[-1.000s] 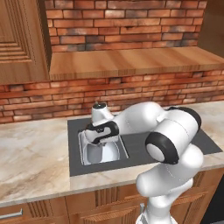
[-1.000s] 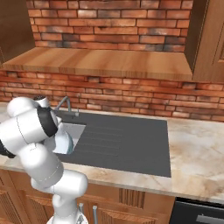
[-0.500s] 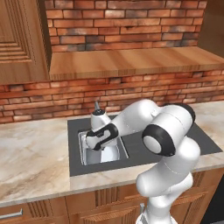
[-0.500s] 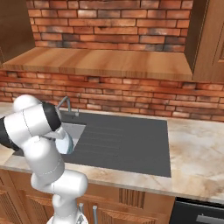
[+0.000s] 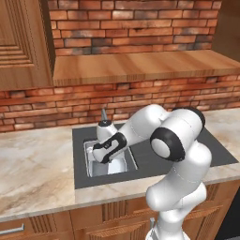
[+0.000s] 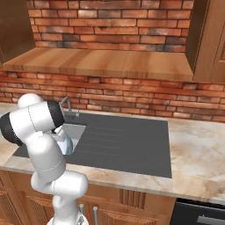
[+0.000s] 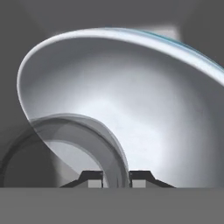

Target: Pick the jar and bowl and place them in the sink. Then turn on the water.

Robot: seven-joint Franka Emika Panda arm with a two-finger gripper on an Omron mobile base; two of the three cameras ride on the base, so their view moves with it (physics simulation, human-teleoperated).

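the gripper, jaws pinched on the rim of the jar, hangs low inside the sink, jar wall upright between the fingertips.

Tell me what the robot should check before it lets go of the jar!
1. Hand pinching the jar's rim: ok, a finger sits on each side of the rim.
2. Hand over the sink: ok, it hangs low in the basin.
3. Bowl resting on the sink bottom: cannot tell.
4. Jar already in the sink: ok, it is the round grey shape in front of the bowl, still in the hand.
5. Faucet clear of the arm: ok.
6. Water off for now: ok, no stream shows.
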